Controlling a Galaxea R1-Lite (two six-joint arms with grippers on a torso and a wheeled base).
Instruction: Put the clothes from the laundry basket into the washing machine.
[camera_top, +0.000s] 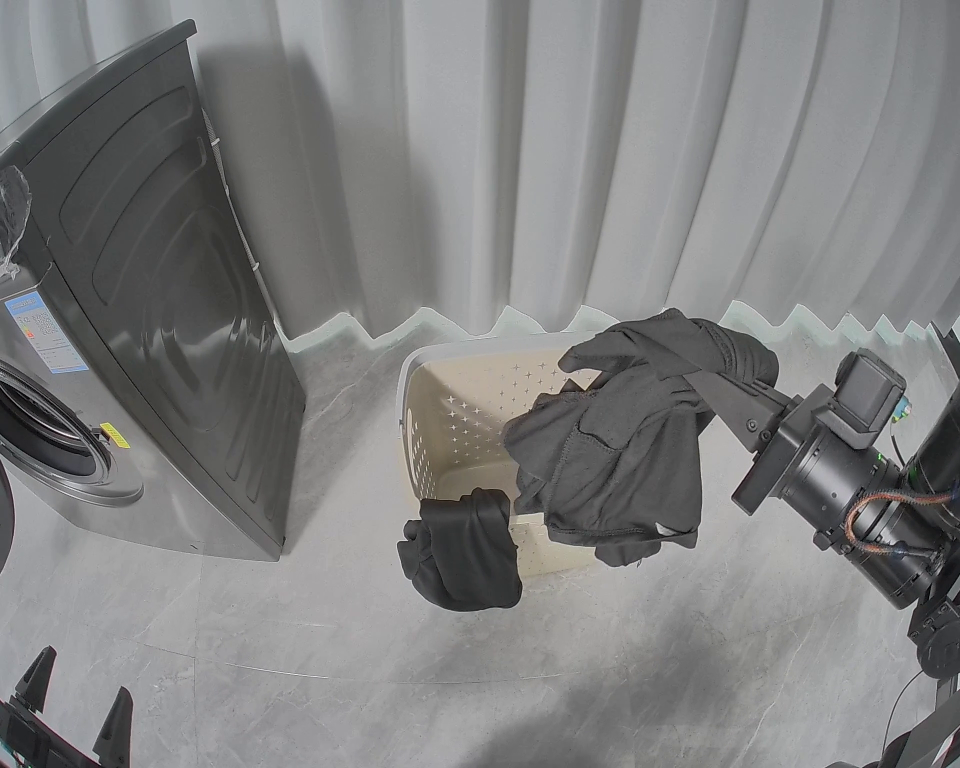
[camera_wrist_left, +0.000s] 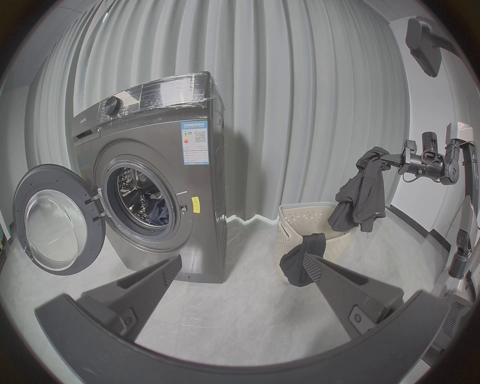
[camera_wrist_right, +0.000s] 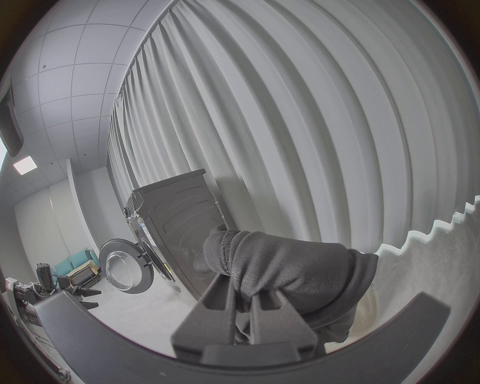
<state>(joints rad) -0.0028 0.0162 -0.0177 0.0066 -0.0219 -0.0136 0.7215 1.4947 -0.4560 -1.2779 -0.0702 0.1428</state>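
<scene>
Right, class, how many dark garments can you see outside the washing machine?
2. The first garment hangs from the right hand above the basket; the second garment is draped over its near rim. Others may be hidden inside the basket.

we see a long pale grey pleated curtain (camera_top: 600, 150) hanging across the back, its wavy hem meeting a glossy grey marble-look tiled floor (camera_top: 400, 640). overhead we make out a white panelled ceiling (camera_wrist_right: 75, 60) with a square lit lamp (camera_wrist_right: 25, 165). far off, a teal sofa (camera_wrist_right: 76, 259) stands against a plain white wall (camera_wrist_right: 45, 225).
</scene>
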